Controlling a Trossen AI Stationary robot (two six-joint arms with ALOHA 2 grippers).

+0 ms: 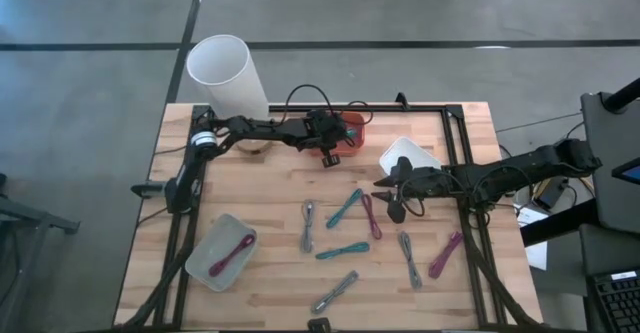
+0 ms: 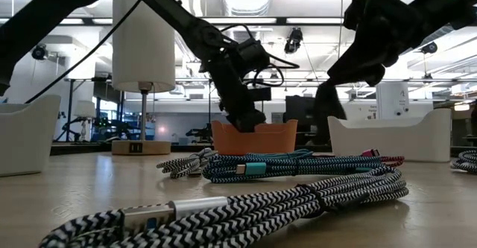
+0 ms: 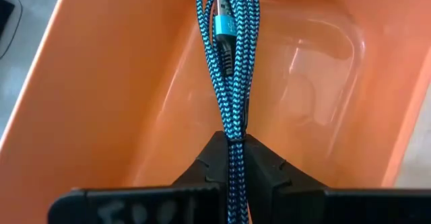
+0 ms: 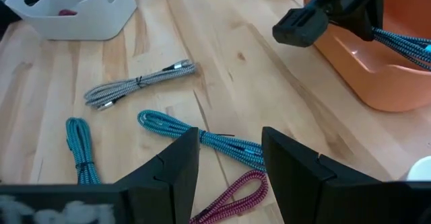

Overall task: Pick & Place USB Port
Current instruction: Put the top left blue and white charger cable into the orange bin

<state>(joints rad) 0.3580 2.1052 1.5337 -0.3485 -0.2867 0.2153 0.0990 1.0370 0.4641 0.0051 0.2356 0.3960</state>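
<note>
My left gripper [image 3: 232, 146] is over the orange bin [image 1: 353, 129] at the table's far edge, shut on a bundled blue braided USB cable [image 3: 229, 42]. The low view shows that gripper [image 2: 246, 118] just above the bin's rim [image 2: 261, 132]. My right gripper [image 4: 229, 146] is open and touches nothing. It hovers right of centre [image 1: 385, 187], above a teal cable [image 4: 202, 138] and a magenta cable [image 4: 236, 187] that lie flat on the wood. My left gripper pinches the blue cable bundle between its two fingers at one end of the bundle [image 3: 233, 135], fingers lying along it. They point slanting down into the orange bin. The bundle's looped end and plug [image 3: 225, 25] reach out over the bin's floor; whether they touch it I cannot tell.
Several more bundled cables lie across the table's middle and near half [image 1: 345, 250]. A white bin [image 1: 412, 155] sits right of the orange one. A pale bin [image 1: 222, 251] near the left front holds a magenta cable. A tall white cylinder [image 1: 228, 73] stands at the far left.
</note>
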